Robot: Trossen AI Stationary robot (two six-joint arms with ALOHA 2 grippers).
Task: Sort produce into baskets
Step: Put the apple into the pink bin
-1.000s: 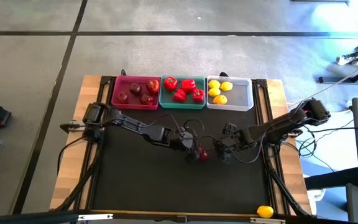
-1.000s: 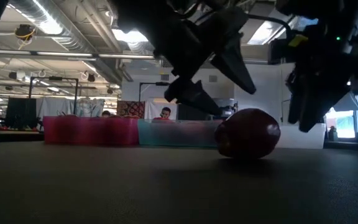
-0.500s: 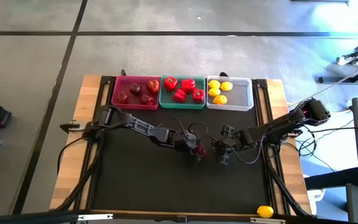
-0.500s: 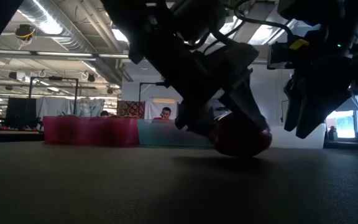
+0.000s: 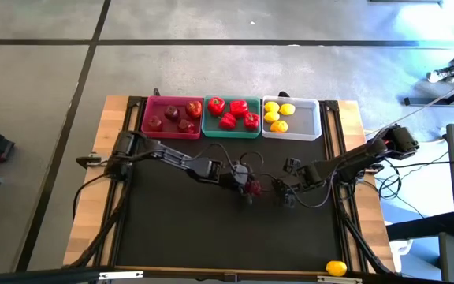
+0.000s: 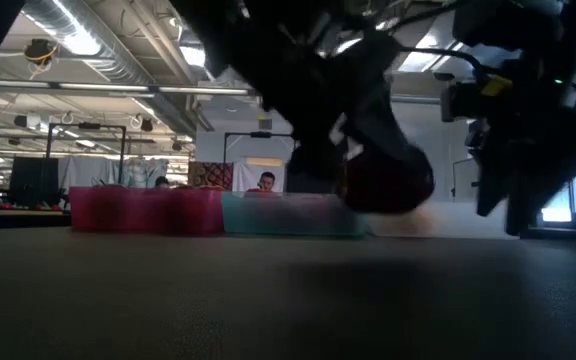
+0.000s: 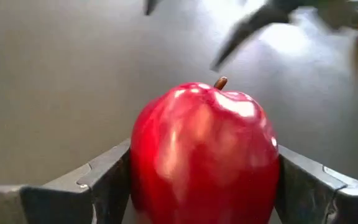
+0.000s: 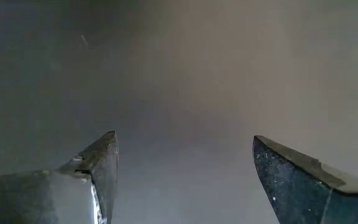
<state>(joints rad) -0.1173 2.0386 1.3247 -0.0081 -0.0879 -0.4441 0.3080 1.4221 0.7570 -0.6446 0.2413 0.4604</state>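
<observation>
I have the left gripper (image 5: 251, 188) clamped on a dark red apple (image 7: 205, 155) over the middle of the black mat (image 5: 211, 237); my left wrist view shows both fingers (image 7: 92, 186) pressed against its sides, stem up, and the low view puts the apple (image 6: 388, 182) clear of the surface. The right gripper (image 5: 284, 195) sits just beside it, fingers (image 8: 98, 168) spread apart with nothing between them. At the far edge: pink basket (image 5: 150, 118) with apples, teal basket (image 5: 207, 130) with red peppers, white basket (image 5: 310, 122) with four lemons. One lemon (image 5: 336, 268) lies apart at the near right edge.
</observation>
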